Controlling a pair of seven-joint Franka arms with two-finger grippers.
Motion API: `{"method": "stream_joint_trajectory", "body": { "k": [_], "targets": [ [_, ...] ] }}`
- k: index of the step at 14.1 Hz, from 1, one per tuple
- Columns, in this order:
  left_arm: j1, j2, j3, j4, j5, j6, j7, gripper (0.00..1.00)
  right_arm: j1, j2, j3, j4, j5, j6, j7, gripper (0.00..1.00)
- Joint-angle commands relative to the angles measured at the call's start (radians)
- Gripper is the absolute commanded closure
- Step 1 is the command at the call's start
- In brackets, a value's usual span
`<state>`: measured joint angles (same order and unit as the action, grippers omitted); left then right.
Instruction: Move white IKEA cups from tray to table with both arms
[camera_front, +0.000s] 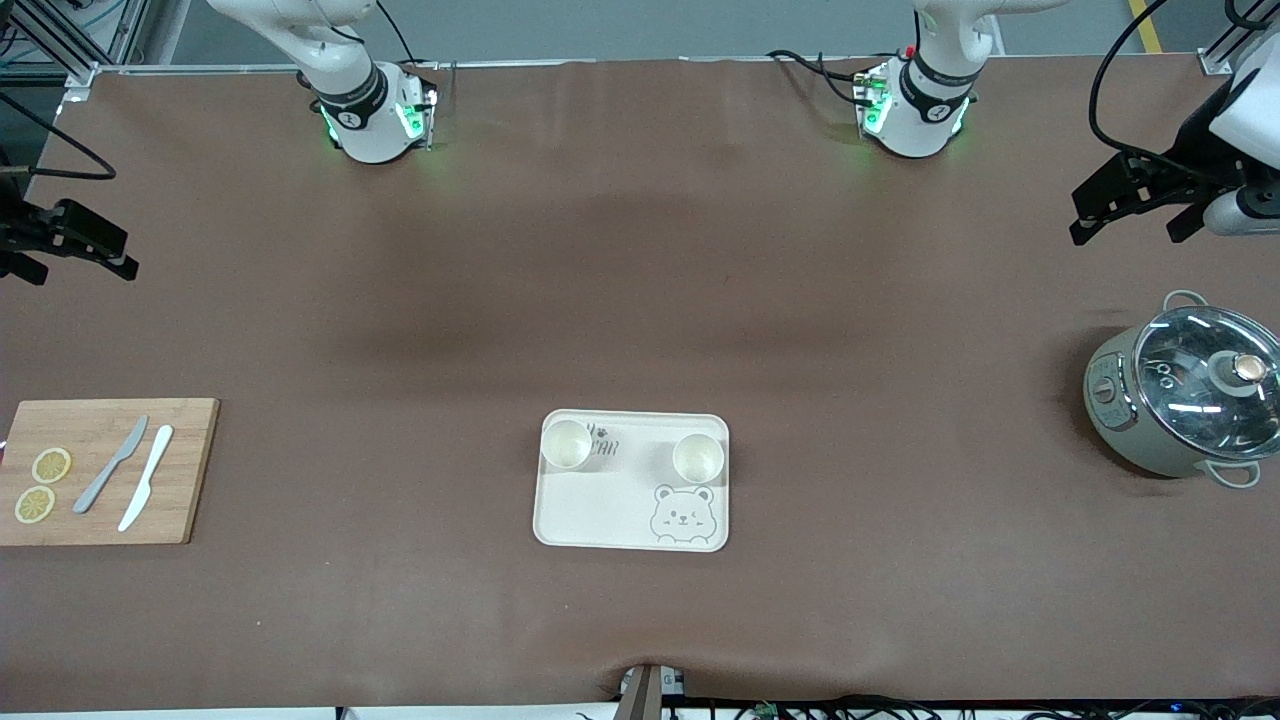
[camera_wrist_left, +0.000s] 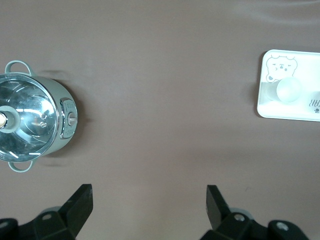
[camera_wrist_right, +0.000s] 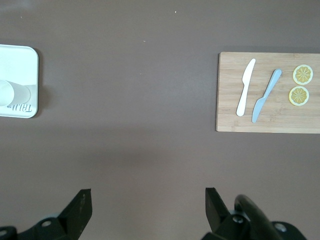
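**Both arms wait with fingers spread, cups untouched on the tray**

The left gripper (camera_wrist_left: 148, 207) has its fingers (camera_wrist_left: 80, 202) spread wide with nothing between them; it hangs over bare surface (camera_front: 640, 250) at the left arm's end, with a lidded pot (camera_front: 1185, 395) below it. The right gripper (camera_wrist_right: 148, 207) matches it: fingers (camera_wrist_right: 80, 205) fully apart, empty, over the right arm's end of the surface, with a wooden cutting board (camera_front: 190, 470) in its wrist view, carrying two knives (camera_front: 130, 475) and two lemon slices (camera_front: 42, 485).

Taking the tray (camera_front: 600, 515) as the landmark, each gripper sits well apart from it, one toward each end. The tray's long axis runs along the line between the two arms. Both white IKEA cups stand upright along the tray edge that faces the robot bases. One cup (camera_front: 698, 457) is toward the left arm's end, just above the bear face; the other cup (camera_front: 566, 445) is toward the right arm's end, partly over the lettering.

So each arm probably has its own nearer cup, and each must travel inward toward the tray and come down over a rim. No cup has reached the surface yet.
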<state>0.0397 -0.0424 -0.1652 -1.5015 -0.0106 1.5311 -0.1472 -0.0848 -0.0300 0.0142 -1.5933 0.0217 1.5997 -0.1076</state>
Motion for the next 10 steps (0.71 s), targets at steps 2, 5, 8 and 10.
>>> {"method": "stream_joint_trajectory", "body": {
  "k": [2,5,8,10],
  "targets": [
    [0.003,0.009,-0.005,0.023,0.021,-0.017,0.012,0.0,-0.003,0.004,0.004,0.012,-0.011,-0.003,-0.007,0.0],
    [0.006,0.009,-0.005,0.024,0.021,-0.017,0.012,0.0,-0.004,0.004,0.004,0.012,-0.011,-0.003,-0.006,0.0],
    [0.012,0.03,-0.001,0.024,0.018,-0.011,0.017,0.0,-0.007,0.004,0.004,0.012,-0.011,-0.003,-0.006,0.0],
    [0.011,0.078,0.001,0.032,0.012,0.003,0.011,0.0,-0.003,0.004,0.004,0.012,-0.011,-0.003,-0.006,0.0]
  ]
}}
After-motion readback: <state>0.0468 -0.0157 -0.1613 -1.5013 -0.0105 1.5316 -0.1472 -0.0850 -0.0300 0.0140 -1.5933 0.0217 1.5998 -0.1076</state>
